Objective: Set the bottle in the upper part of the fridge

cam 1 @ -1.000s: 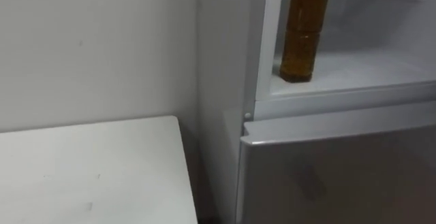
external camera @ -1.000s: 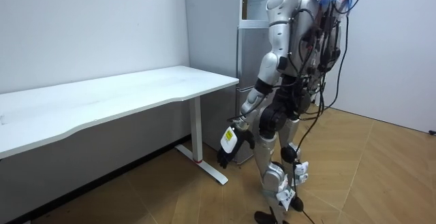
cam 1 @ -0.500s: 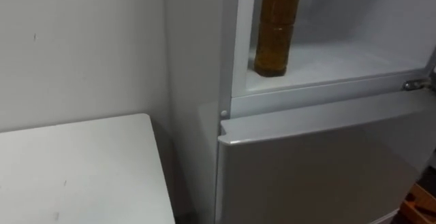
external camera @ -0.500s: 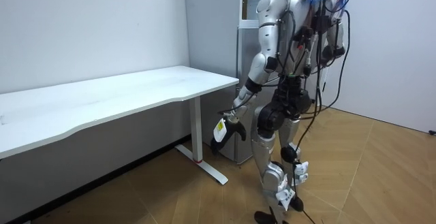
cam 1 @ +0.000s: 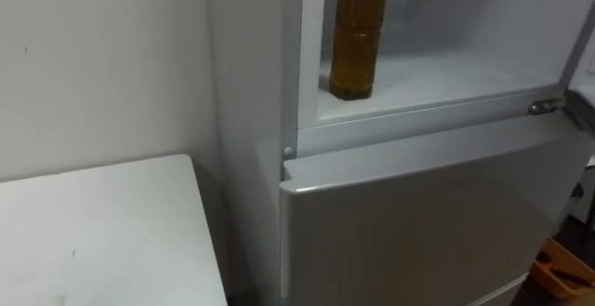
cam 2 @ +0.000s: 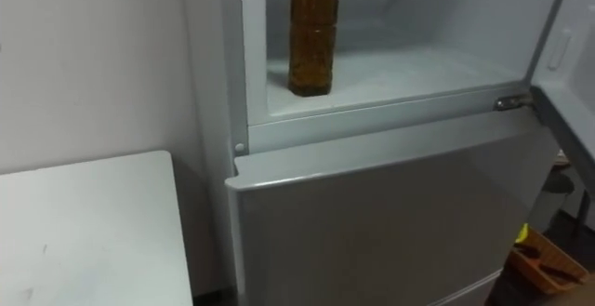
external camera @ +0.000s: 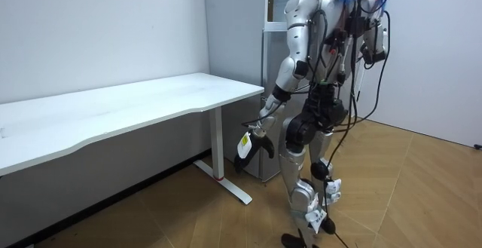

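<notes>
while the upper fridge (cam 1: 456, 69) stands open, the bottle (cam 1: 358, 36) is upright inside it, on the white compartment floor at the front-left corner, just behind the frame's left post. it's a clear ribbed bottle w/ amber-brown liquid, slightly pinched in at mid-height; its top is cut off by the view's upper edge. below it the lower door (cam 1: 418, 222) is shut, w/ a metal hinge (cam 1: 544, 107) at the compartment's right end. a white worktop (cam 1: 102, 232) sits at lower left, just beside the fridge's side wall. in the room view the robot stands upright facing the fridge, near the worktop's end. its left arm hangs down w/ a slight bend at the elbow, and the left hand (external camera: 254, 144) is low beside the thigh; whether it's spread or closed can't be told.
</notes>
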Motion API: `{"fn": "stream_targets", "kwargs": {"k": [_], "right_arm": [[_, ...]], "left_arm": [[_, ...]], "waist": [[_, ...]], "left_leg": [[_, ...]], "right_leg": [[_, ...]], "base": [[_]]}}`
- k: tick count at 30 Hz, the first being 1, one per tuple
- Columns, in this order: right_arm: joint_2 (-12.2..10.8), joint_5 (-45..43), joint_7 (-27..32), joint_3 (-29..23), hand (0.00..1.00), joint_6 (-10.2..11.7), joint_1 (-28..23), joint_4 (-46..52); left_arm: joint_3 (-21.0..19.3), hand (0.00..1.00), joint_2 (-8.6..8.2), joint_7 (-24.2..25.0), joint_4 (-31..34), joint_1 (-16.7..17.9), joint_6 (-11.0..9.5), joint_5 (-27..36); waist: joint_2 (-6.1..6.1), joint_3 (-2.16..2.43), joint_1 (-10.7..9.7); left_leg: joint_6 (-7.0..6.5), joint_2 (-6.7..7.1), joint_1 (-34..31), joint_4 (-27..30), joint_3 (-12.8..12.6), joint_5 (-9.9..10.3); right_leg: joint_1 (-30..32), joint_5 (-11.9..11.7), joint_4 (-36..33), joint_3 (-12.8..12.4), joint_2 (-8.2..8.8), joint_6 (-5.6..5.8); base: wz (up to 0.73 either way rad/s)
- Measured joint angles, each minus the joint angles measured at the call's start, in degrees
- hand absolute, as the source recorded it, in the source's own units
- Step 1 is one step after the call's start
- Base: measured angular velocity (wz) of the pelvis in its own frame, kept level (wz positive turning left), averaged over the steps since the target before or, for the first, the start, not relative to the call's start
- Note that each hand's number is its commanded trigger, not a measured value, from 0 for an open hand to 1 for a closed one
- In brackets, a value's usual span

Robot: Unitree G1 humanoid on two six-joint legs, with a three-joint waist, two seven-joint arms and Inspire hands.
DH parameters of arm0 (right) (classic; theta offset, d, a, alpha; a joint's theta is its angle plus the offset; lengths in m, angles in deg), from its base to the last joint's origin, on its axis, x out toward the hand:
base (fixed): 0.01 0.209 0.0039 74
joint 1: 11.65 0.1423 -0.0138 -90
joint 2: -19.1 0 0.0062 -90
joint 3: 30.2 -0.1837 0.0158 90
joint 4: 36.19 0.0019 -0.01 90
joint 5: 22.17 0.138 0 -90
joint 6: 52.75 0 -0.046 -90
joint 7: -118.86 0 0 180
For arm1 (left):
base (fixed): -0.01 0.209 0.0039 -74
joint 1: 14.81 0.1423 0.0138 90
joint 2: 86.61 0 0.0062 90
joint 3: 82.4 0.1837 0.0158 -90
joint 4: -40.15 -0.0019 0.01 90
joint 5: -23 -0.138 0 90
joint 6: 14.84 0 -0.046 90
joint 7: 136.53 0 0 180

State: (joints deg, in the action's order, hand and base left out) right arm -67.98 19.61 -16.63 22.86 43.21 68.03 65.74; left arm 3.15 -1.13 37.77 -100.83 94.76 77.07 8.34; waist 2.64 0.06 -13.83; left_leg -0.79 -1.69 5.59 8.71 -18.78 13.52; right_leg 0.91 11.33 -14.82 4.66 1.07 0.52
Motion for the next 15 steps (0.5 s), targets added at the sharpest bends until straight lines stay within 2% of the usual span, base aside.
{"fn": "stream_targets", "kwargs": {"k": [6,15], "right_arm": [[0.0,-2.0,1.1,-0.1,0.0,1.7,0.8,3.4],[0.0,-4.3,1.9,-0.1,0.0,1.6,0.9,4.2]], "left_arm": [[0.3,0.0,0.02,-0.3,0.0,-0.1,-1.0,0.6],[0.0,0.0,-0.01,-0.4,-1.1,0.1,-1.9,0.5]], "waist": [[0.44,-0.03,0.0],[0.36,-0.03,0.2]], "left_leg": [[0.01,0.03,0.0,-0.1,0.0,0.0],[0.02,0.03,0.0,-0.2,0.0,0.0]], "right_leg": [[0.1,0.0,0.0,0.1,0.04,0.0],[0.3,0.0,-0.4,0.1,0.02,0.01]], "base": [[0.0],[0.0]]}}
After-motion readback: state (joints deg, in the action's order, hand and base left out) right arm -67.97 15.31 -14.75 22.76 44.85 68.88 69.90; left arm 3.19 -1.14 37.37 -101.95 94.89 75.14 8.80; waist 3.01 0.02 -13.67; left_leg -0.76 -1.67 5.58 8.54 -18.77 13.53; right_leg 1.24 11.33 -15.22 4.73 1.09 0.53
